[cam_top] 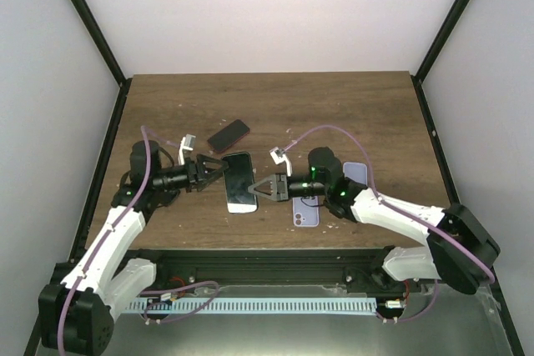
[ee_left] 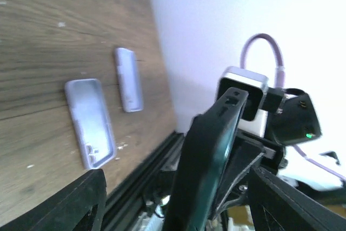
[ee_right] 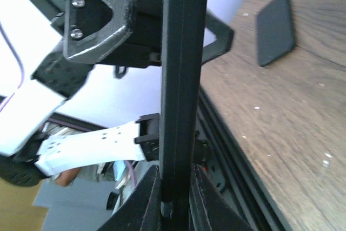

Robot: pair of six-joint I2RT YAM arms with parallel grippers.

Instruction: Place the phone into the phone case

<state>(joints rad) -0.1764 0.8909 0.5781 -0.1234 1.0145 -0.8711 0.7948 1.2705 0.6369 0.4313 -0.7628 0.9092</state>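
Standing at the table (cam_top: 334,106), you see the black phone case (cam_top: 239,181) hanging in the air between the two arms, with one pincer at each long side. The right pincer (cam_top: 257,189) is clenched on it. From its own wrist camera the case shows edge-on, a thin dark bar running straight up, nipped at the bottom between the two fingers (ee_right: 148,198).

The left pincer (cam_top: 219,172) faces it from the other side with its jaws spread wide. Its fingers (ee_left: 70,204) stand either side of the case, which rises between them (no pad looks to be pressing on it).

From above, the case shows a dark glossy face with a pale band at its near end. I cannot tell whether that is the phone seated in it.

On the wood under the right pincer's wrist, partly covered by the arm, lies a lilac case (cam_top: 305,216), hollow side up. A second lilac piece (cam_top: 355,172) lies further out behind that wrist.

Beyond the left pincer, towards the back of the table, a dark slab (cam_top: 229,135) lies flat and well apart from both arms. A purple cable (cam_top: 334,129) loops above the right wrist.
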